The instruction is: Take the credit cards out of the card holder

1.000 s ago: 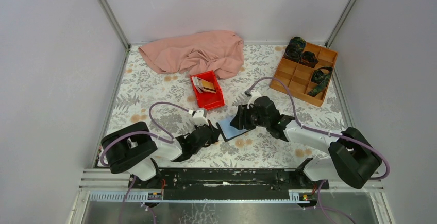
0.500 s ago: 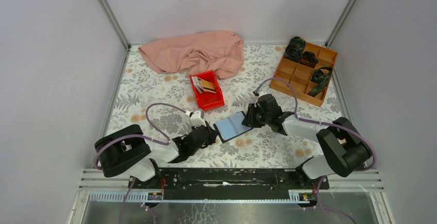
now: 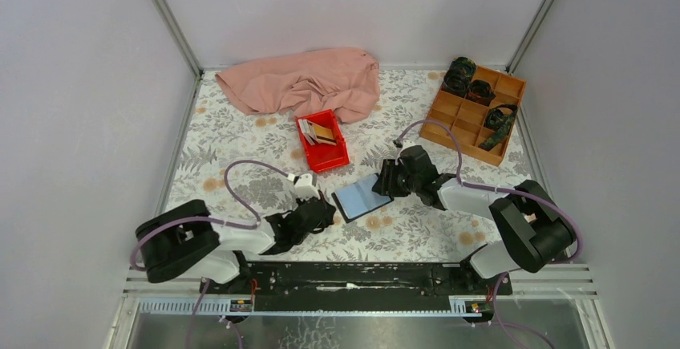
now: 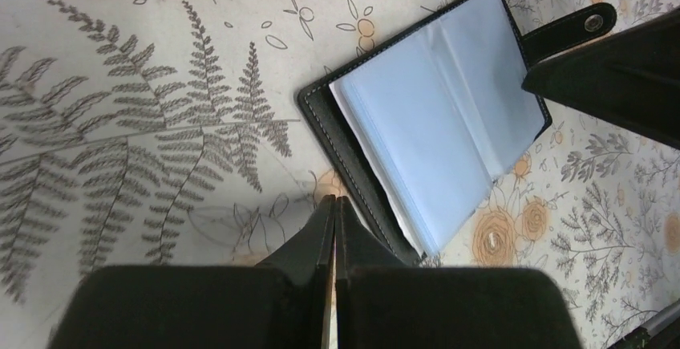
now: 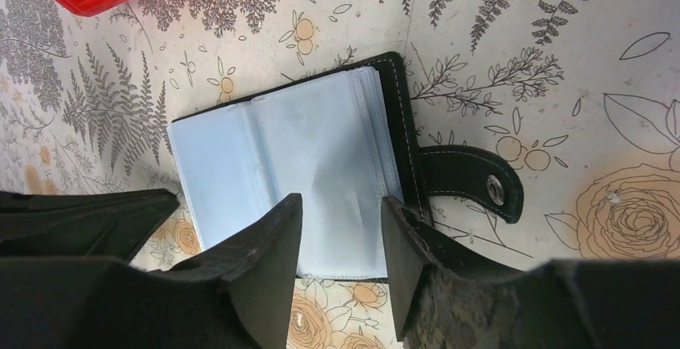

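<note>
The one card holder lies open on the table between my two grippers, clear sleeves facing up. My left gripper is pinched shut, tips just beside the holder's black edge. My right gripper hovers over the sleeves, jaws apart, holding nothing. Closing there, I could pinch a sleeve instead of a card and drag the unpinned holder. The sleeves look empty, though I can't be sure. One red tray holds the credit cards, perhaps three or four.
</note>
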Motion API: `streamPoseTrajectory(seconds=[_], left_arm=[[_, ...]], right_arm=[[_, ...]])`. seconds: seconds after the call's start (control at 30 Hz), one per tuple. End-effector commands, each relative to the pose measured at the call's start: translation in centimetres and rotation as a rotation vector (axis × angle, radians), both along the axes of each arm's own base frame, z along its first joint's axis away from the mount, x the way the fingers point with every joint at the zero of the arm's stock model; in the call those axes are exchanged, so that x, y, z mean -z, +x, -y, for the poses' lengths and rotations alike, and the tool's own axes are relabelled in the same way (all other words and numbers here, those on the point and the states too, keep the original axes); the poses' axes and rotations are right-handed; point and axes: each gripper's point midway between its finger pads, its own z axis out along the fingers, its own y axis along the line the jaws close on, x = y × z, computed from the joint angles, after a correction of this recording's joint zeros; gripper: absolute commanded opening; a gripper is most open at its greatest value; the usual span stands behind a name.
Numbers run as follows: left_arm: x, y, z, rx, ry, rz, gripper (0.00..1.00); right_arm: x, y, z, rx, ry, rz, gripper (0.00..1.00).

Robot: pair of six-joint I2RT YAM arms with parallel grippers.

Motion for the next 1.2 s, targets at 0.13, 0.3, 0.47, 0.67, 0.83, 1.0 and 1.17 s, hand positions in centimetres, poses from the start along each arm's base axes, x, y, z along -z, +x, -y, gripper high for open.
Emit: streamPoseTrajectory(seconds=[0.13, 0.3, 0.47, 0.67, 0.83, 1.0, 1.17], left_arm=[[-3.6, -0.7, -2.8, -0.070, 0.057, 0.077, 0.15], [-6.5, -2.0, 1.1, 0.151, -0.113, 0.167, 0.16], [-7.0, -1.6, 3.6, 0.207, -0.146, 0.187, 0.15], [-5.9, 0.9, 3.6, 0.203, -0.231, 0.135, 0.13], [-3.3, 1.3, 3.1, 0.203, -0.181, 0.073, 0.12], [-0.8, 1.0, 3.2, 0.213, -0.189, 0.014, 0.11], [1.1, 0.4, 3.6, 0.220, -0.224, -0.039, 0.09]], right_arm=[[1.0, 0.3, 1.0, 0.026, -0.054, 0.002, 0.49], [1.0, 0.4, 0.8, 0.018, -0.053, 0.004, 0.31], [1.1, 0.3, 0.8, 0.014, -0.050, -0.001, 0.10], [1.1, 0.2, 0.9, 0.014, -0.057, 0.001, 0.08], [1.2, 0.2, 1.0, 0.014, -0.063, 0.004, 0.07], [1.3, 0.2, 1.1, 0.015, -0.062, 0.002, 0.07], [0.8, 0.0, 0.4, -0.019, -0.028, 0.009, 0.16]])
